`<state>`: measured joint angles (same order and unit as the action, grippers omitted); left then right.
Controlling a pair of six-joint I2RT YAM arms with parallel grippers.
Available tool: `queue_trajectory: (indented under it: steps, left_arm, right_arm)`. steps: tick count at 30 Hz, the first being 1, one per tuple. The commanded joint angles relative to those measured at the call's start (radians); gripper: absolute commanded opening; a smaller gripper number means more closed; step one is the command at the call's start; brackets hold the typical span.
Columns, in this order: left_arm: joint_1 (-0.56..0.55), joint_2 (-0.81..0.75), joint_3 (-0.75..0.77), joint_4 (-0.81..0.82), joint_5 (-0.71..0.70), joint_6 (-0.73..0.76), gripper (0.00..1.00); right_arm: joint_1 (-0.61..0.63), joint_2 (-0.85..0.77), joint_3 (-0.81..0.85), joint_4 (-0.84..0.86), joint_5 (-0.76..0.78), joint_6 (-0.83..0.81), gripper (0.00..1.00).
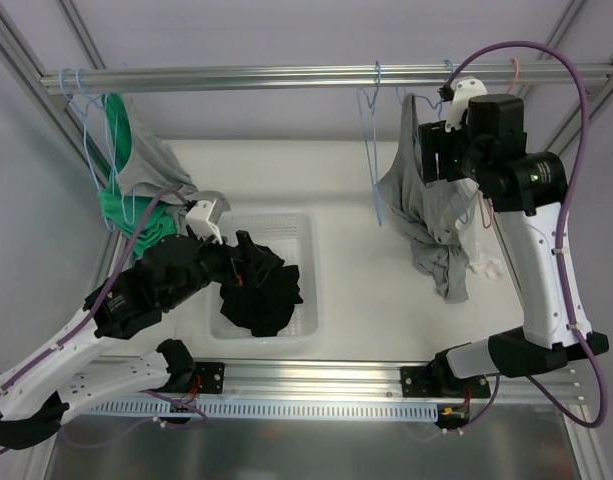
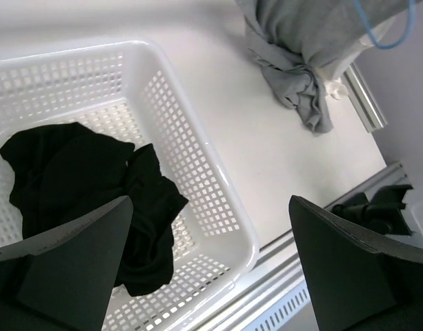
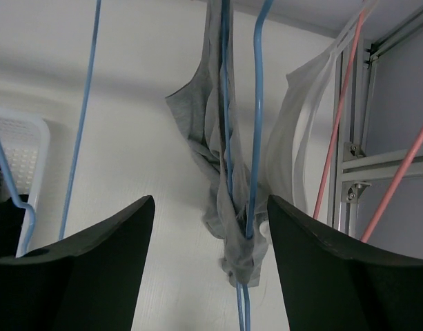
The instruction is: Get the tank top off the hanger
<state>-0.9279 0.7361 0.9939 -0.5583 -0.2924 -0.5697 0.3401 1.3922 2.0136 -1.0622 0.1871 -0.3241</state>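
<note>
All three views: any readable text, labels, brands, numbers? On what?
No readable text, number or sign in any view.
grey tank top: plain, no print or tag showing.
blue hanger: bare wire, no marking.
black garment: plain.
white basket: no label visible.

Basket [image 1: 311, 270] left of tank top [image 1: 431, 215]
</note>
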Motion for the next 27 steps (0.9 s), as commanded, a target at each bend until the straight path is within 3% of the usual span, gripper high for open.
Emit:
queue_trajectory:
  steps: [1, 4, 10, 18, 20, 21, 27]
  left_arm:
    - [0.004, -0.02, 0.023, 0.001, 0.104, 0.079, 0.99]
    - [0.004, -0.006, 0.023, -0.002, 0.116, 0.086, 0.99]
    - [0.004, 0.032, 0.023, -0.002, 0.153, 0.113, 0.99]
    - [0.004, 0.005, 0.035, -0.002, 0.17, 0.134, 0.99]
    - [0.004, -0.009, 0.037, -0.002, 0.174, 0.136, 0.99]
    - [0.004, -0.014, 0.04, -0.002, 0.176, 0.137, 0.99]
    - [0.004, 0.005, 0.106, 0.001, 0.254, 0.18, 0.99]
  right_arm:
    - [-0.021, 0.016, 0.045, 0.013, -0.031, -0.07, 0.69]
    - [-0.03, 0.059, 0.053, 0.037, -0.031, -0.089, 0.48]
    - [-0.05, 0.028, -0.024, 0.174, -0.055, -0.046, 0.25]
    - [-0.058, 0.031, -0.076, 0.258, -0.127, -0.006, 0.18]
    - [-0.058, 0.037, -0.076, 0.265, -0.115, 0.0, 0.03]
    - [-0.058, 0.037, -0.076, 0.269, -0.11, 0.006, 0.0]
    - [-0.058, -0.037, -0.105, 0.375, -0.138, 0.069, 0.0]
